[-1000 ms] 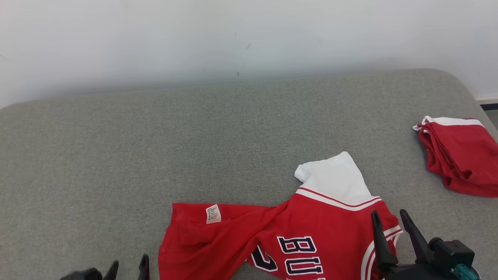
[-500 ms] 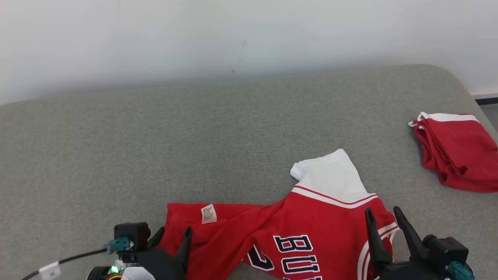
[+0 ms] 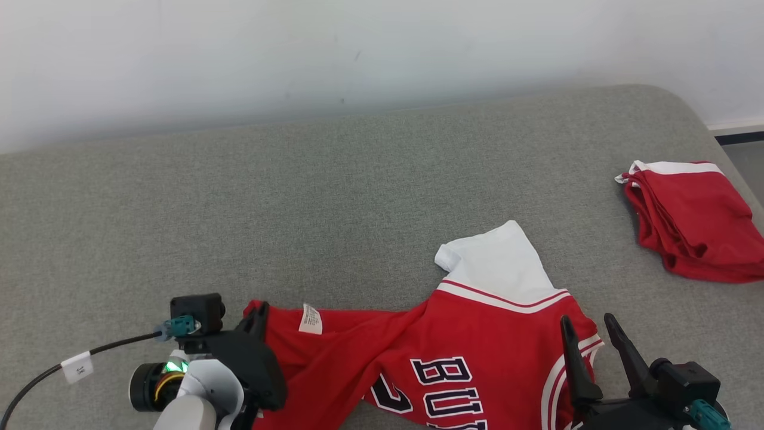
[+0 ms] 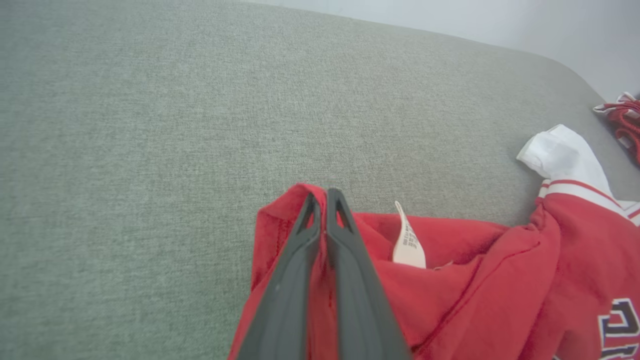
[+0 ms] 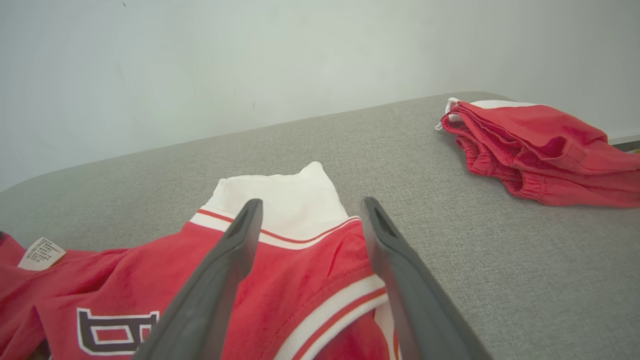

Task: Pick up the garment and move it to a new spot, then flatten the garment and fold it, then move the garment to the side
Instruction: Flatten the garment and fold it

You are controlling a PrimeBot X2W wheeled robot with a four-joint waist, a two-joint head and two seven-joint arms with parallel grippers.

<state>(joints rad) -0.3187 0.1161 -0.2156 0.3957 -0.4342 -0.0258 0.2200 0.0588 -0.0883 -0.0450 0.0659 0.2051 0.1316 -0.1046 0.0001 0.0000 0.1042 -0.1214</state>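
Observation:
The garment (image 3: pixel 477 334) is a red jersey with dark lettering and a white sleeve, lying crumpled along the front of the grey cushion. My left gripper (image 3: pixel 259 313) is shut on its left corner, close to the white care tag (image 3: pixel 310 319). In the left wrist view the two fingers of the left gripper (image 4: pixel 324 195) press together with red cloth of the garment (image 4: pixel 475 280) pinched between them. My right gripper (image 3: pixel 586 321) stands open over the jersey's right edge. The right wrist view has the right gripper (image 5: pixel 311 205) straddling the striped trim of the garment (image 5: pixel 300 280).
A second red piece with a white band (image 3: pixel 686 221) lies folded at the cushion's right end, also seen as a red pile (image 5: pixel 540 150). The grey cushion (image 3: pixel 298 209) stretches wide to the left and back. A pale wall rises behind it.
My left gripper moved from the lower left to the garment's left corner and shut on it. The camera shifted slightly. The right gripper stayed open in place.

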